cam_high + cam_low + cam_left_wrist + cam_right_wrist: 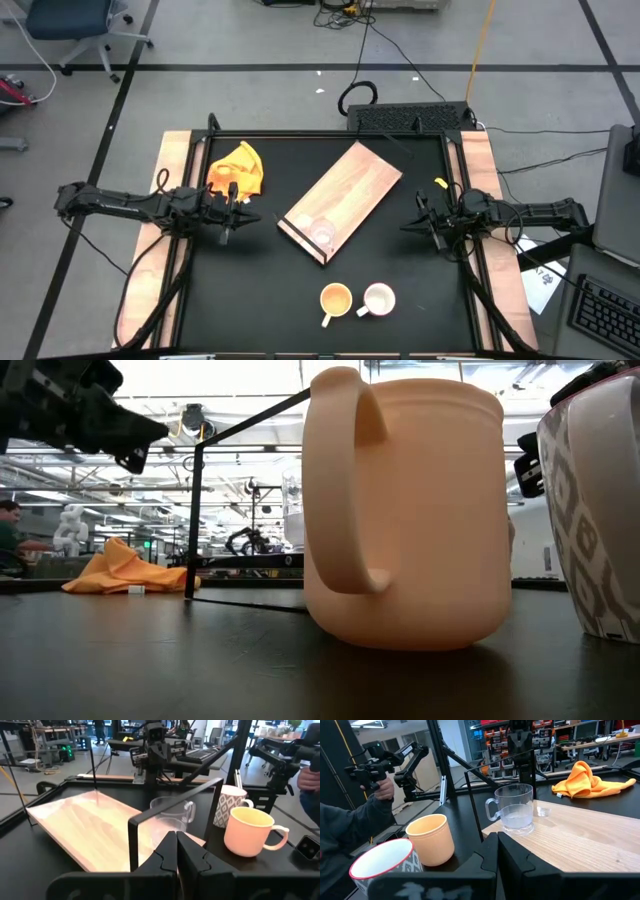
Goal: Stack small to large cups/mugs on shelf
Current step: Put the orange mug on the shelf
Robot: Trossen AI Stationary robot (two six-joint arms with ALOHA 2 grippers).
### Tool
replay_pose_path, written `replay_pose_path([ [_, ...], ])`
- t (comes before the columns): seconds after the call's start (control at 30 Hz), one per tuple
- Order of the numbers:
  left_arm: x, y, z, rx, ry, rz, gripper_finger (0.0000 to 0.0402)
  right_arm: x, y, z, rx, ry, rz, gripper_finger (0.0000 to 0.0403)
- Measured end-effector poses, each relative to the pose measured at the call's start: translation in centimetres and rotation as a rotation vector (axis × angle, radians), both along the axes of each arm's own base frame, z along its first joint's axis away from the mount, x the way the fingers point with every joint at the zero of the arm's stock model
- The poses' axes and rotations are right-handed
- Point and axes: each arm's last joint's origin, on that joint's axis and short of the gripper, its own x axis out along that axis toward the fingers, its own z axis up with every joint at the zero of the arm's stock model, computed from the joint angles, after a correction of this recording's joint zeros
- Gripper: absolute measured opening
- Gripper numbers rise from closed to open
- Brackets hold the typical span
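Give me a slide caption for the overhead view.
Clear cup on the wooden shelf; yellow mug and white mug wait on the table.

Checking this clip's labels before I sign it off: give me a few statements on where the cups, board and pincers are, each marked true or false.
1. The clear glass cup stands on the wooden board. True.
2. The yellow-orange mug sits on the board. False: it stands on the black tabletop, beside the white mug.
3. Both pincers are shut and hold nothing. True: left pincer, right pincer.
4. The yellow cloth covers the white mug. False: it lies apart, near the left arm.
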Motion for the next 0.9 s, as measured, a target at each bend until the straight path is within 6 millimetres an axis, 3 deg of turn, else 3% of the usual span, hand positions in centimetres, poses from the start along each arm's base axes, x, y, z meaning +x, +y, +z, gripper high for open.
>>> replay_pose_path([
  [0.9,-0.11,0.09,-1.18,-0.007,0.085,0.030,0.0000,0.00,0.00,0.00,0.000,0.000,0.000,0.0000],
])
